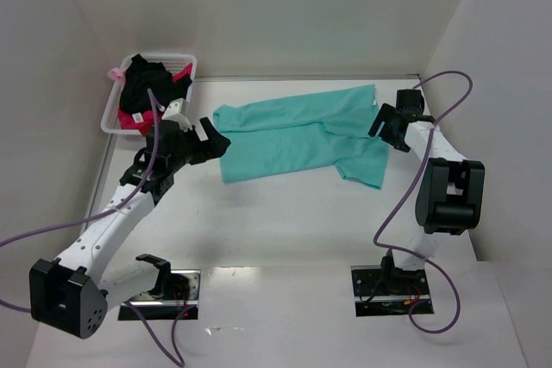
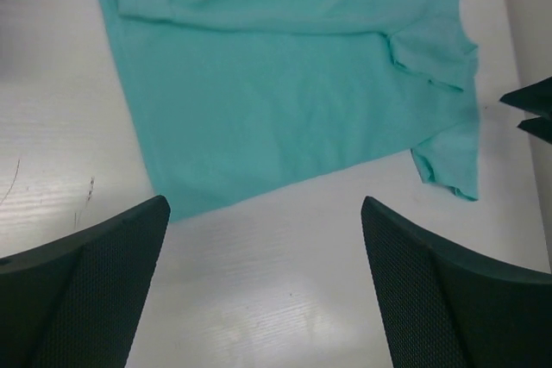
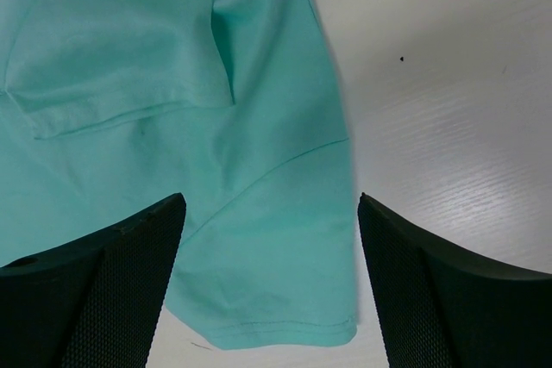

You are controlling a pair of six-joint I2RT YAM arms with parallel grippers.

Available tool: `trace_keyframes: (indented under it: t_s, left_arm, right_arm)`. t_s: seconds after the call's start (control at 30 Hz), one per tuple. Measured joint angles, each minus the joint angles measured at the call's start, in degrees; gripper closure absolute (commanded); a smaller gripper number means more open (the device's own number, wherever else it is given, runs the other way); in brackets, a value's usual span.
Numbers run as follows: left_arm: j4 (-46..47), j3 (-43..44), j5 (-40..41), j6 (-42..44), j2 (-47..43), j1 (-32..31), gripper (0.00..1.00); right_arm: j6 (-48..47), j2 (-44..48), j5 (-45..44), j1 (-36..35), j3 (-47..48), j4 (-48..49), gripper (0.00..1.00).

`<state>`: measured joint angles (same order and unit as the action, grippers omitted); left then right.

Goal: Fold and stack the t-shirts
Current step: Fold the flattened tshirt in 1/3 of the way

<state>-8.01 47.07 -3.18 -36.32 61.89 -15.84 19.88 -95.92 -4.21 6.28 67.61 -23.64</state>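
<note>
White table [image 1: 285, 230] — teal t-shirt [image 1: 293, 135] lies partly folded across it. I see left gripper [image 1: 213, 138] at its hem end, right gripper [image 1: 384, 127] above a sleeve — both spread wide, holding nothing.

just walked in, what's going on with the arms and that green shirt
A teal-green cloth t-shirt lies partly folded on the white table. The left pincer and right pincer hover open at its two ends, gripping nothing. A black t-shirt and a pink-red t-shirt sit in the white plastic lattice basket at the far left.
</note>
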Motion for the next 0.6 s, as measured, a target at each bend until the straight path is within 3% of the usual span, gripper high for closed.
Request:
trace_keyframes:
  t_s: [0.17,0.33,0.4,0.47,0.57,0.6]
  left_arm:
    - [0.9,0.5,0.0,0.1,-0.5,0.0,0.00]
    - [1.2,-1.2,-0.5,0.1,-0.6,0.0,0.00]
    - [1.2,-1.3,-0.7,0.3,-0.6,0.0,0.00]
    - [1.4,-1.3,-1.0,0.4,-0.6,0.0,0.00]
    - [1.8,-1.3,-1.5,0.7,-0.4,0.0,0.00]
    - [1.9,-1.3,-1.7,0.9,-0.3,0.0,0.00]
  right_arm:
    - [0.2,-1.6,-0.8,0.0,0.0,-0.1,0.25]
    - [0.3,-3.8,-2.1,0.0,0.0,-0.5,0.45]
    - [0.4,-4.6,-2.6,0.0,0.1,-0.5,0.47]
    - [0.5,-5.5,-2.7,0.0,0.5,-0.5,0.45]
    - [0.7,-6.9,-3.0,0.0,1.6,-1.0,0.28]
    - [0.7,-7.4,-3.2,0.0,1.9,-1.0,0.28]
